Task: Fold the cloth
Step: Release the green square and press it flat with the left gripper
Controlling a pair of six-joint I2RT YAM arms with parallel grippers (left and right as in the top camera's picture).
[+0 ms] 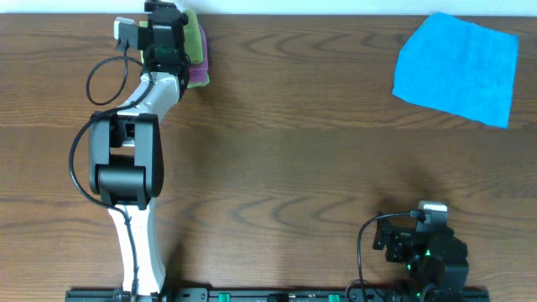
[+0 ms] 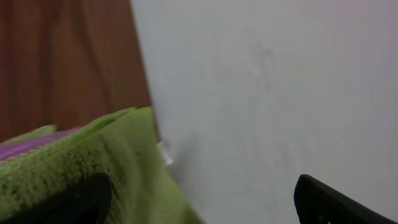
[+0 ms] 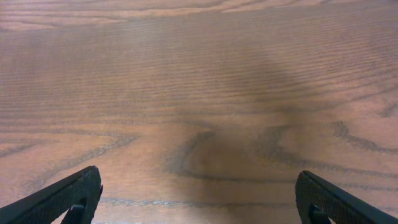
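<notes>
**Item: the cloth** (image 1: 192,35). Lime-green terry. It lies at the far-left edge of the table (image 1: 294,151), on top of a pinkish-purple cloth (image 1: 200,77) whose edge shows beneath it. In the left wrist view it appears doubled into layers, with a small white tag (image 2: 165,153) at its corner. Much of it is hidden under the arm in the overhead view.

**Tool: left gripper** (image 2: 205,208). It is directly over the cloth, with its fingers spread wide. One finger (image 2: 84,199) sits on or just above the green pile and the other is off to the side, over the pale surface beyond the table edge. Nothing is clamped between them.

**Tool: right gripper** (image 3: 199,202). It is parked at the near-right, with its fingers wide apart over bare wood, holding nothing.

**Key relation.** The visible strip of cloth runs near to far, in line with the left arm's reach. The left arm is on it; the right is well apart. Any further move most likely falls to the left.

**Also present:** blue cloth (image 1: 457,67), far right, lying flat.
</notes>
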